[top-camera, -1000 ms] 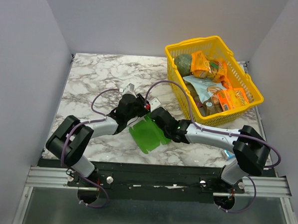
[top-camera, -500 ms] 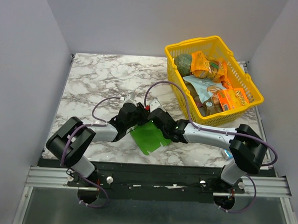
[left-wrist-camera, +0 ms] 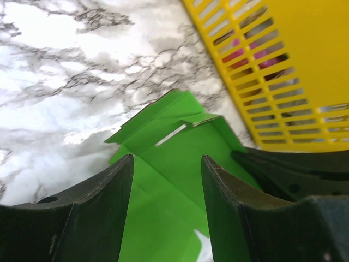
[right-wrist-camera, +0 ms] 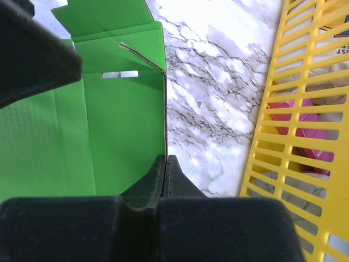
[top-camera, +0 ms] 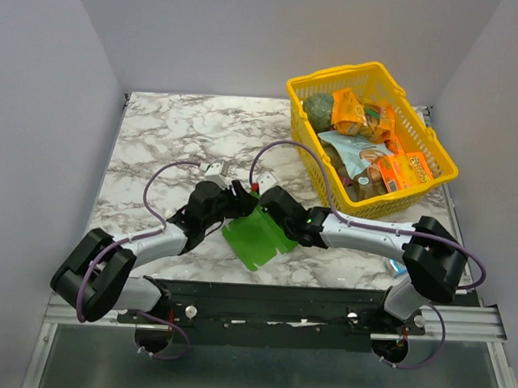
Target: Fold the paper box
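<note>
The paper box (top-camera: 258,236) is a bright green flat creased cut-out lying on the marble table between my two arms. In the right wrist view my right gripper (right-wrist-camera: 165,162) is shut on one upright edge of the paper box (right-wrist-camera: 109,125), with a slot and a flap visible beyond. My left gripper (left-wrist-camera: 166,166) stands open, its dark fingers (left-wrist-camera: 101,204) on either side of the green card (left-wrist-camera: 174,136), which lies under the gap. From above, the left gripper (top-camera: 239,202) is at the card's far left corner and the right gripper (top-camera: 267,205) at its far edge.
A yellow plastic basket (top-camera: 433,181) with snack packs and a green fruit stands at the back right, close to the right arm; its wall fills the right of both wrist views (left-wrist-camera: 283,71) (right-wrist-camera: 294,109). A blue-and-white pack (top-camera: 396,267) lies by the right arm's base.
My left gripper has opened and let go of the card's left side, and the left arm has swung lower and to the left. The right gripper keeps its pinch.
</note>
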